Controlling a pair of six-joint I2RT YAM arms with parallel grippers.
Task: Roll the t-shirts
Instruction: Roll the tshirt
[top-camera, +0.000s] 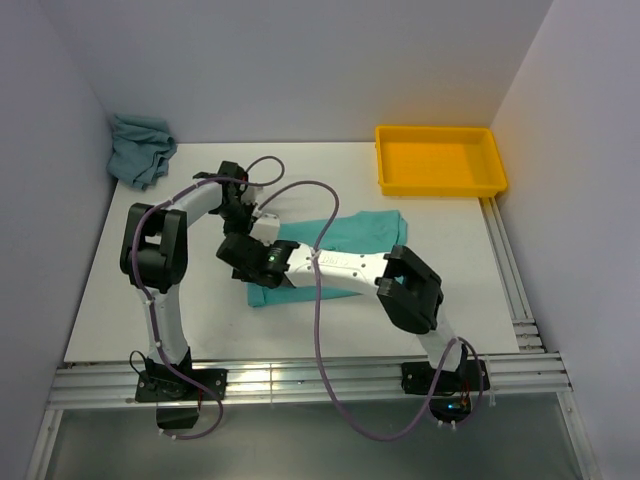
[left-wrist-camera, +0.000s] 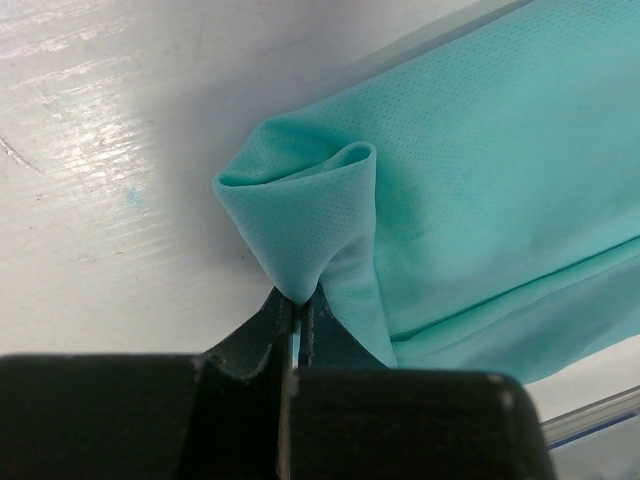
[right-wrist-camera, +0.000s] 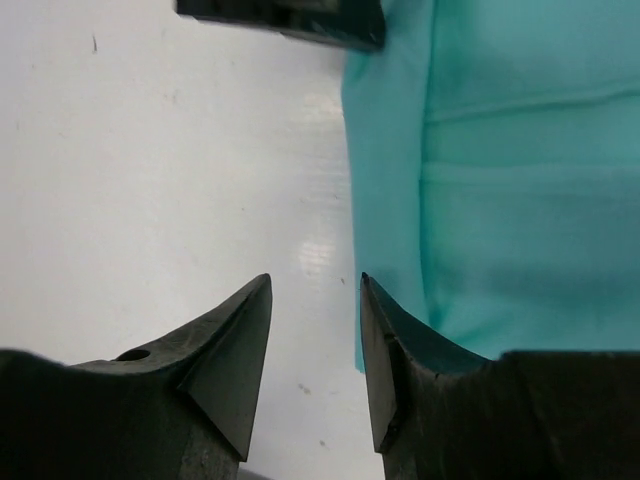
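The mint-turquoise t-shirt lies folded into a long strip across the middle of the table. My left gripper is shut on a bunched corner of the mint t-shirt at its left end, lifting a small fold off the table. In the top view the left gripper sits just behind the right gripper. In the right wrist view, my right gripper is open over bare table at the near left edge of the mint t-shirt, one finger over the hem. The grey-teal t-shirt lies crumpled at the back left.
A yellow tray stands at the back right corner. Walls close in the table on the left, back and right. Purple cables loop over both arms. Metal rails run along the near edge.
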